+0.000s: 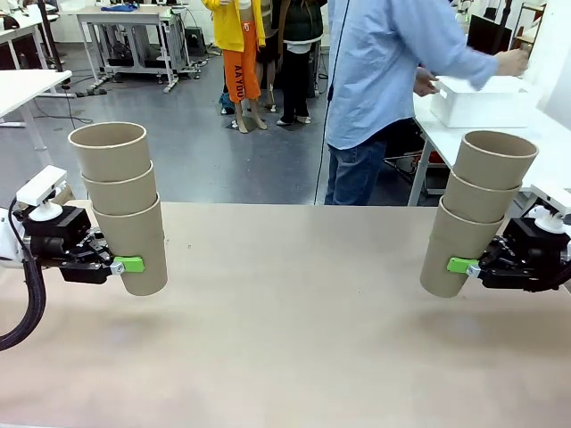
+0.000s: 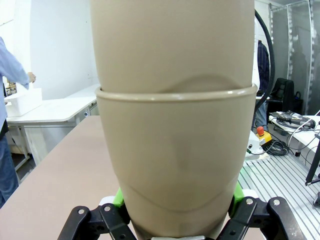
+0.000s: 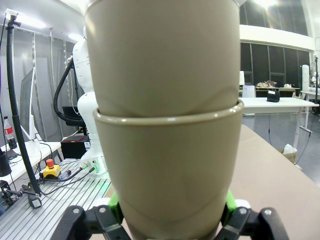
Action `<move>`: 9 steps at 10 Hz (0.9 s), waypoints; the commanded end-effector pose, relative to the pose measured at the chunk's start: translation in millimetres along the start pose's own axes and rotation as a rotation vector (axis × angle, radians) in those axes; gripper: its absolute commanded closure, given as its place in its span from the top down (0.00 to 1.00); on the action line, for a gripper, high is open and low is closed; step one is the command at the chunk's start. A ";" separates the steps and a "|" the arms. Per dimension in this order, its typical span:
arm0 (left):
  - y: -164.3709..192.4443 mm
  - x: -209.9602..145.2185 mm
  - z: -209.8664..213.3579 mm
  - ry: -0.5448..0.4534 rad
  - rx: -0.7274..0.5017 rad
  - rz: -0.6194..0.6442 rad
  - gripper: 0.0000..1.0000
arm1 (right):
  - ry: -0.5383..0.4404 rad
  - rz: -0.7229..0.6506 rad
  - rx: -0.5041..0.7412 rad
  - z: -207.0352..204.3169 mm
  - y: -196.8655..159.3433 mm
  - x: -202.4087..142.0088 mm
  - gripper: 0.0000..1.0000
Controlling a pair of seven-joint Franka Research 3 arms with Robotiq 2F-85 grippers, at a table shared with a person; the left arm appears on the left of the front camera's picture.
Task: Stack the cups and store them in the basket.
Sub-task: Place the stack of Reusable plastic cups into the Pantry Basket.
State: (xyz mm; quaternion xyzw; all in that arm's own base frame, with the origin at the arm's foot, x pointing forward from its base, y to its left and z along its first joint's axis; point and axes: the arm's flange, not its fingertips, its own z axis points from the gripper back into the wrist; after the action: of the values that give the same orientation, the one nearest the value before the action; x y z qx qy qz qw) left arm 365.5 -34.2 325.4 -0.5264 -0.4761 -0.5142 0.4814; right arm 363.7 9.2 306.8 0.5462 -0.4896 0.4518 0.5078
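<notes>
Two stacks of three nested tan cups hang above the table. My left gripper (image 1: 134, 265) is shut on the bottom cup of the left stack of cups (image 1: 120, 205), which stands almost upright. That stack (image 2: 175, 130) looms close in the left wrist view, squeezed between the green pads (image 2: 119, 198). My right gripper (image 1: 457, 266) is shut on the bottom cup of the right stack of cups (image 1: 477, 212), which leans to the right. This stack (image 3: 165, 125) rises between the green pads (image 3: 114, 206) in the right wrist view. The white basket (image 1: 486, 100) sits on a side table at the far right, with a person's hands near it.
A person in a light blue shirt (image 1: 393, 62) stands beyond the table's far edge, turned toward the basket. The beige table (image 1: 294, 339) stretches bare between the two stacks. Other tables and people are farther back.
</notes>
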 end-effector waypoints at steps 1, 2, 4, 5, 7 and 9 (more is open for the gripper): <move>-1.0 4.7 0.2 -0.008 -0.002 -0.002 0.84 | -0.003 0.003 0.004 -0.3 0.7 5.5 0.85; -1.0 4.7 0.2 -0.008 -0.002 -0.002 0.84 | -0.003 0.003 0.004 -0.3 0.7 5.5 0.85; -1.0 4.7 0.2 -0.008 -0.002 -0.002 0.84 | -0.003 0.003 0.004 -0.3 0.7 5.5 0.85; -1.0 4.7 0.2 -0.008 -0.002 -0.002 0.84 | -0.003 0.003 0.004 -0.3 0.7 5.5 0.85; -1.0 4.7 0.2 -0.008 -0.002 -0.002 0.84 | -0.003 0.003 0.004 -0.3 0.7 5.5 0.85; -1.0 4.7 0.2 -0.008 -0.002 -0.002 0.84 | -0.003 0.003 0.004 -0.3 0.7 5.5 0.85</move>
State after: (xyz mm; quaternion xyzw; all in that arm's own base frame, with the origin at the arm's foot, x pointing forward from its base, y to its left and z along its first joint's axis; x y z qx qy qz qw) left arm 365.5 -34.2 325.4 -0.5264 -0.4761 -0.5142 0.4814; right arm 363.7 9.2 306.8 0.5462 -0.4896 0.4518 0.5078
